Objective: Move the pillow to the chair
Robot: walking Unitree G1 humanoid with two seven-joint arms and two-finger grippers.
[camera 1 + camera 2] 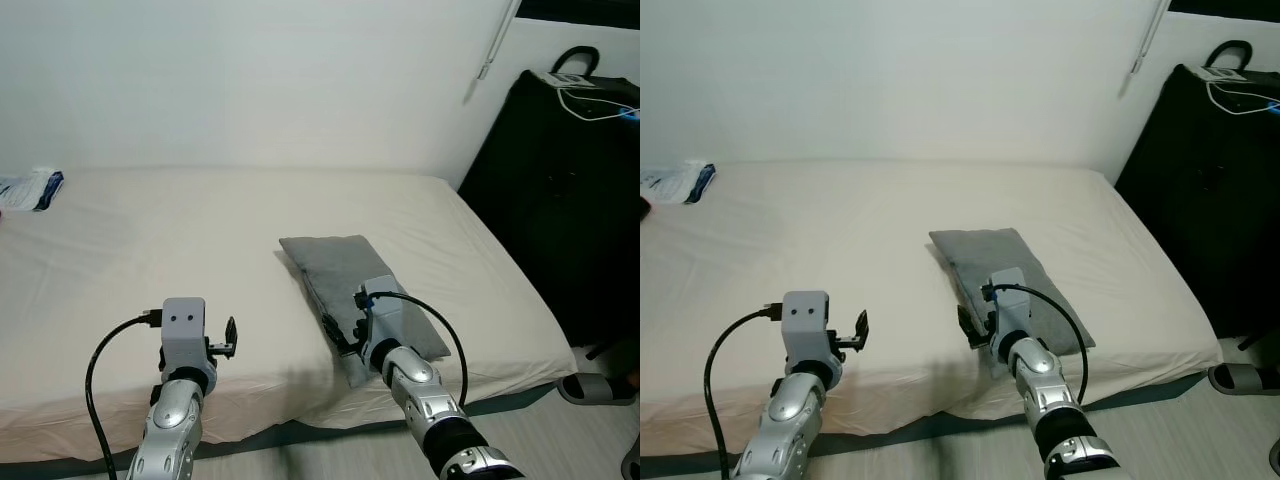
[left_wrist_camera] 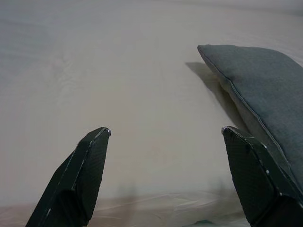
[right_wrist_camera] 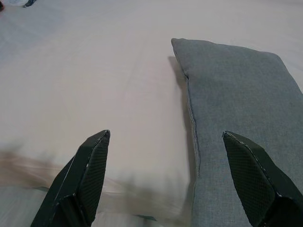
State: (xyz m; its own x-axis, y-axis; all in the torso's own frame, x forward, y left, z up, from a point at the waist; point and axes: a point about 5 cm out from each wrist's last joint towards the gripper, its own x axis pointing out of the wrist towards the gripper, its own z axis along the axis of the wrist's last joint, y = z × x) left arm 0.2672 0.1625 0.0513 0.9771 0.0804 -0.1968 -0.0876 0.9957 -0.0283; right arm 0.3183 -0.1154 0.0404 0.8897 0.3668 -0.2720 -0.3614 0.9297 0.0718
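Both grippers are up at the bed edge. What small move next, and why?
Probably ease the right gripper forward and toward the grey rectangular fabric pillow. Its fingers are spread open and straddle the pillow's near left edge above the cream bed sheet, so nothing is gripped yet. The left gripper is open beside the pillow.

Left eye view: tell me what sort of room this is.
Most likely a bedroom: a wide bed with a cream fitted sheet stands against a plain white wall, and a grey rectangular fabric pillow lies on it.

Flat grey rectangular fabric pillow (image 1: 361, 293), lying angled on the cream-sheeted bed (image 1: 130, 260) near its front edge.
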